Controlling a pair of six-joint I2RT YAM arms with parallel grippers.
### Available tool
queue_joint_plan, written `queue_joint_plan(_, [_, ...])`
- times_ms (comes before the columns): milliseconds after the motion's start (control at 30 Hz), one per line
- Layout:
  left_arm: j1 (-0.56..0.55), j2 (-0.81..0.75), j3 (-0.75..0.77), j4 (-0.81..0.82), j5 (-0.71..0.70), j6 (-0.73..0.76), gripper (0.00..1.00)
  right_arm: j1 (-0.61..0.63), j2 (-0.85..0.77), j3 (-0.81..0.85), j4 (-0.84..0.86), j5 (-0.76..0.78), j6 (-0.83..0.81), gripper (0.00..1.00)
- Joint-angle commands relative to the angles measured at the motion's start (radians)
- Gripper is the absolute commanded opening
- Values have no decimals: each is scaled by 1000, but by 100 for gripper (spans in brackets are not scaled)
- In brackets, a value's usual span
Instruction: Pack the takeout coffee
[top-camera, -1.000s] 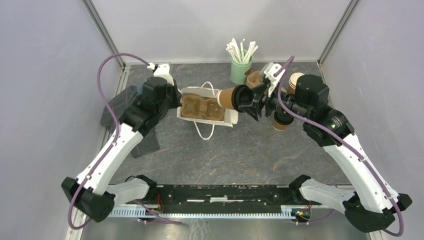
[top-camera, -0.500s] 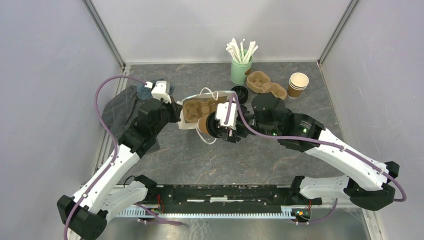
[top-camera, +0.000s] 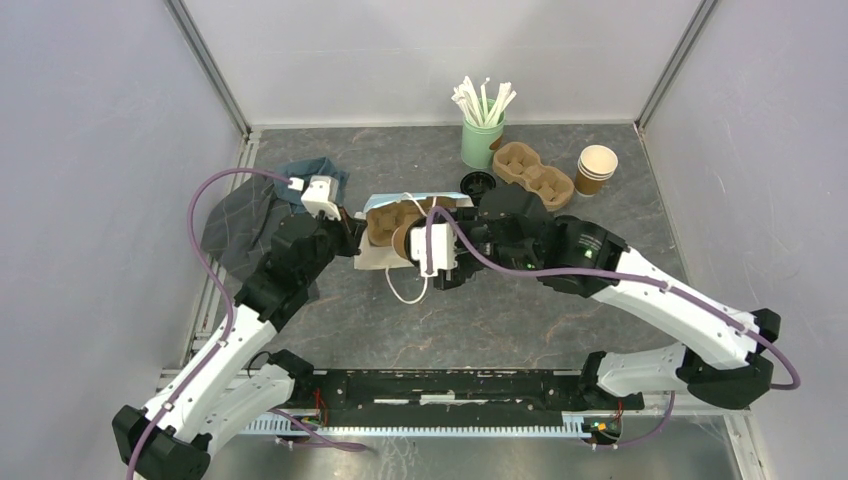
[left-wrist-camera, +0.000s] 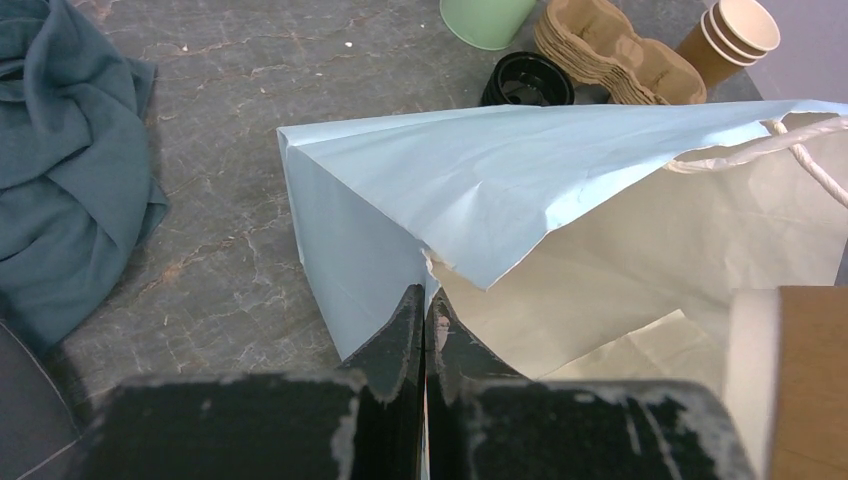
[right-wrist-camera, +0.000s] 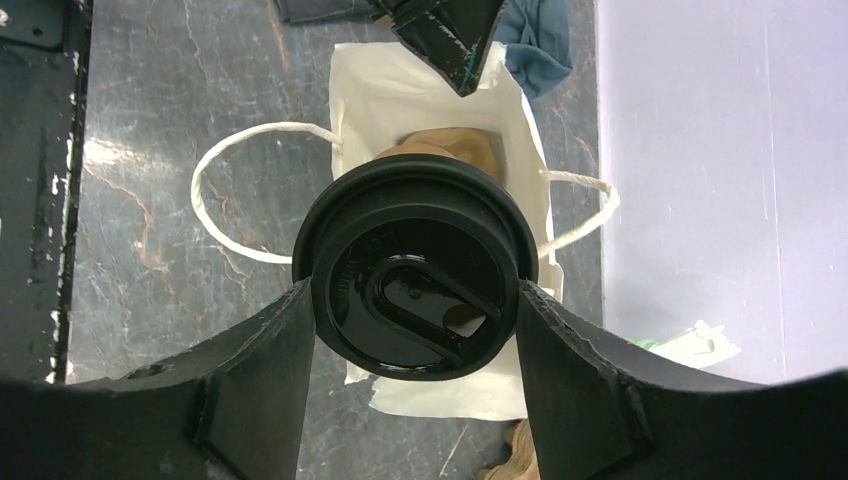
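Cup (right-wrist-camera: 415, 265) with black lid is clamped at its sides by the right gripper (right-wrist-camera: 412, 330), jaws set wide around it. It hangs over the open mouth of the bag (left-wrist-camera: 520, 170), above the brown carrier (top-camera: 383, 222) inside; whether it sits in a slot cannot be told. Left gripper (left-wrist-camera: 425, 305) is clenched on the bag's torn edge. Lid stack (top-camera: 477, 184), spare carriers (top-camera: 533, 168) and lidless cups (top-camera: 596, 168) stand behind the bag.
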Motion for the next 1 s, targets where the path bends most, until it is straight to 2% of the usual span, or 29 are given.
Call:
queue_joint_plan(0, [-2, -25, -18, 50, 18, 61, 2, 8, 49, 0, 32, 3, -88, 0])
queue_joint_plan(133, [-2, -46, -35, 52, 28, 51, 2, 9, 114, 1, 36, 1, -148, 0])
queue_joint_plan(333, [-2, -77, -55, 47, 38, 24, 2, 7, 186, -70, 198, 31, -161, 0])
queue_joint_plan(567, [-3, -93, -72, 58, 54, 8, 2, 5, 294, -72, 267, 101, -270, 0])
queue_joint_plan(700, [-3, -116, -93, 48, 33, -9, 2, 5, 360, -59, 323, 169, -293, 0])
queue_joint_plan(800, [-3, -151, -118, 44, 5, -45, 2, 1, 371, -121, 407, 175, -320, 0])
queue_joint_plan(967, [-2, -185, -143, 48, -19, -104, 2, -13, 389, -127, 440, 157, -318, 0])
